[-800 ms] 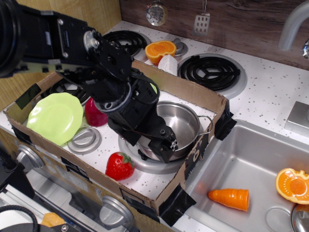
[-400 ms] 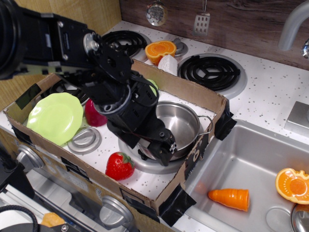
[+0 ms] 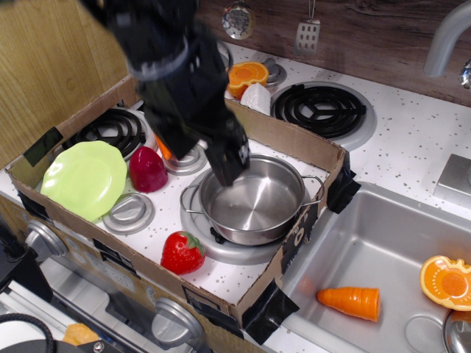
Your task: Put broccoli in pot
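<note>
One strawberry (image 3: 182, 252) lies nearest, then the pot (image 3: 254, 200), bare steel inside; my gripper (image 3: 229, 160) hangs over its far-left rim, jaws too dark to tell; I cannot spot the broccoli anywhere

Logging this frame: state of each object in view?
pot: upright on front burner, looks empty
gripper: over pot's left rim, open or shut unclear
broccoli: not visible
strawberry: on stovetop, in front of pot
green plate: flat, empty
carrot: lying in sink
</note>
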